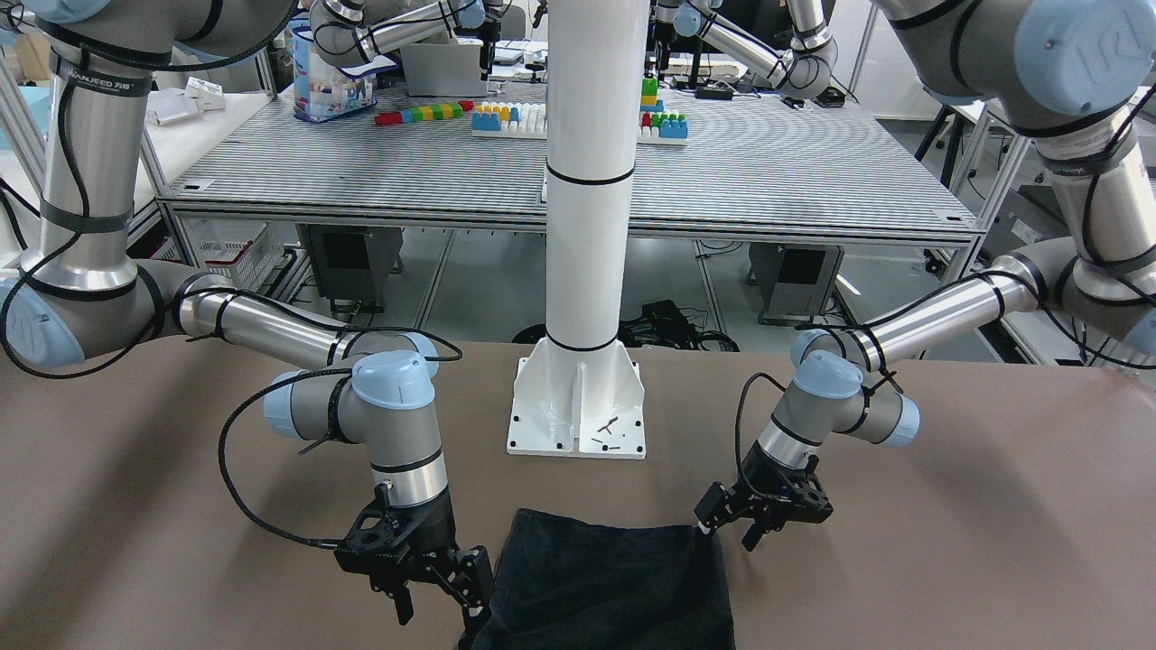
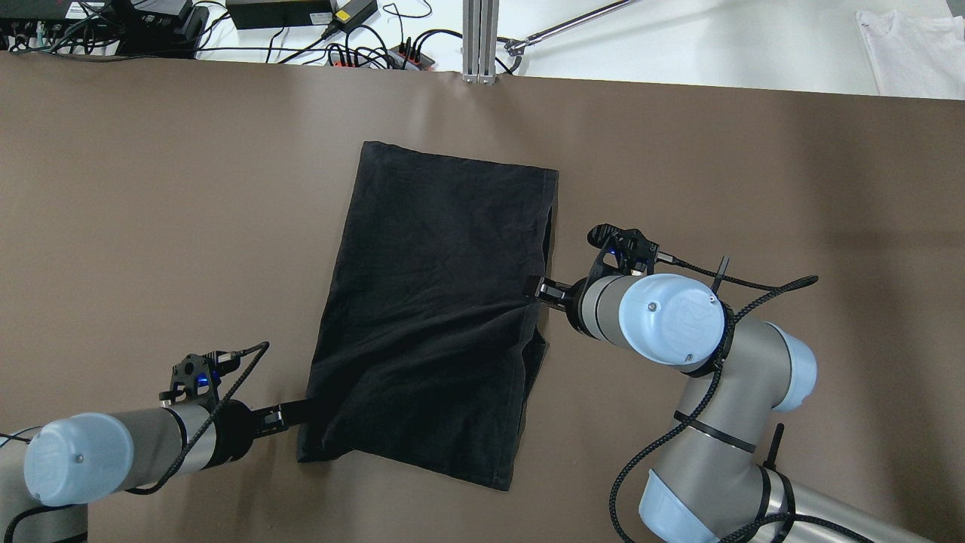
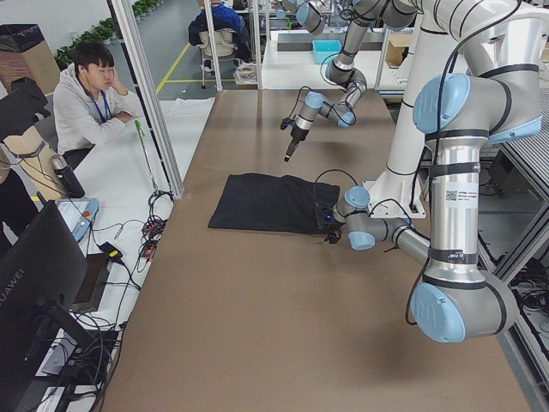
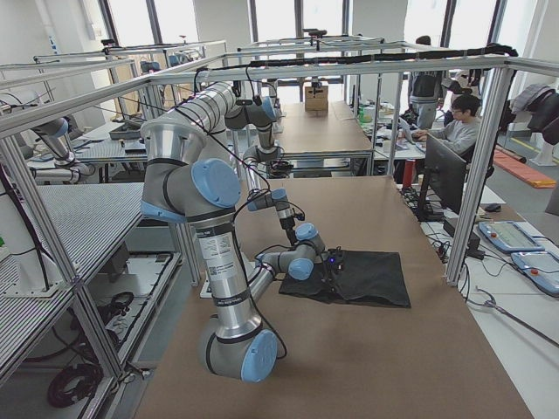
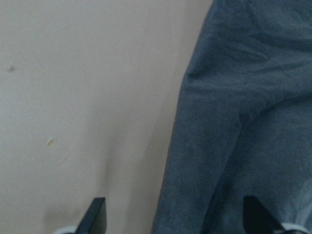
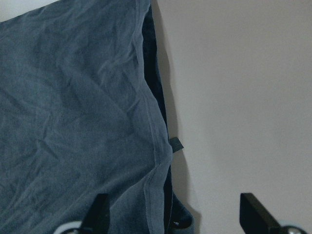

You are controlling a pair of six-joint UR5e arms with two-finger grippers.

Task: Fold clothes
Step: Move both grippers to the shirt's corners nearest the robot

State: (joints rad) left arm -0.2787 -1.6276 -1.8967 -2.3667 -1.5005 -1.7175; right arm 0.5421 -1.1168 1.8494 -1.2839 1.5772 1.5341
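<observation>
- The clothes point(image 2: 430, 302) lie on the counter point(image 2: 113, 188), about in its middle.
- The left gripper point(image 2: 294, 413) is at the clothes' left corner nearest the robot, one of its jaws over the clothes and the other over bare counter.
- The right gripper point(image 2: 537, 289) is at the middle of the clothes' right edge, its jaws placed likewise.
- The pillar point(image 1: 585, 226) stands on the robot's side of the clothes, near but apart.
- The cables point(image 2: 362, 45) lie beyond the clothes, past the counter's far edge.

The brown table point(image 2: 151, 188) carried a black cloth point(image 2: 430, 302) mid-surface, with a white pillar's base point(image 1: 542, 424) by its robot-side edge.
</observation>
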